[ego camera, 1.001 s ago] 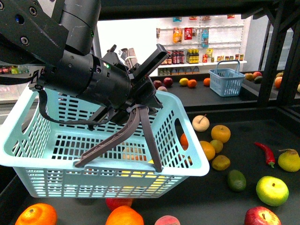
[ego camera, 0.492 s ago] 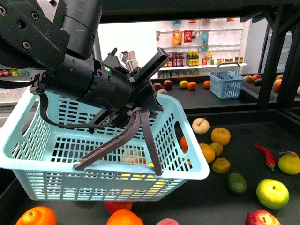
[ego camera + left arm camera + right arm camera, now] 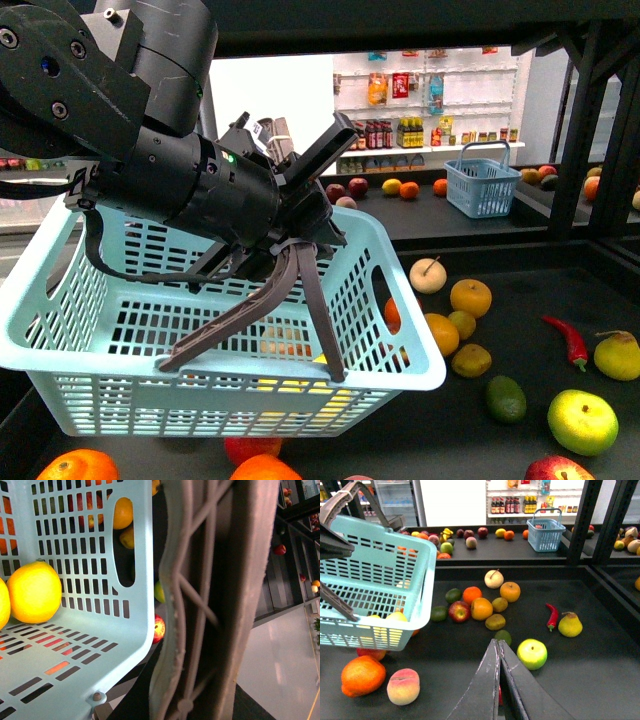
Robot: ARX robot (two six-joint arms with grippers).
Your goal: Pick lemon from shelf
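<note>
Change since a second ago: everything in your front view sits slightly lower in frame, the aqua basket (image 3: 110, 372), the left arm (image 3: 190, 185) and the loose fruit alike.
Shelf: the shelf (image 3: 610, 675) spreads its black deck beneath both your arms, strewn with fruit.
Basket: it hangs tilted over the deck's left side in the front view, with an orange (image 3: 78, 466) and a red apple (image 3: 250, 447) showing under its lower edge.
Left gripper: your left gripper (image 3: 300, 235) is clamped on the grey-brown handle (image 3: 240, 312) and bears the basket's weight.
Right gripper: your right gripper (image 3: 496, 644) hovers over the deck, its jaws pressed together on nothing, with a yellow-green apple (image 3: 531, 653) just beside its tips.
Lemon: the lemon (image 3: 34, 592) lies inside the basket on the slotted floor, near a side wall. A second yellow fruit sits just beside it at the edge of the left wrist view.
</note>
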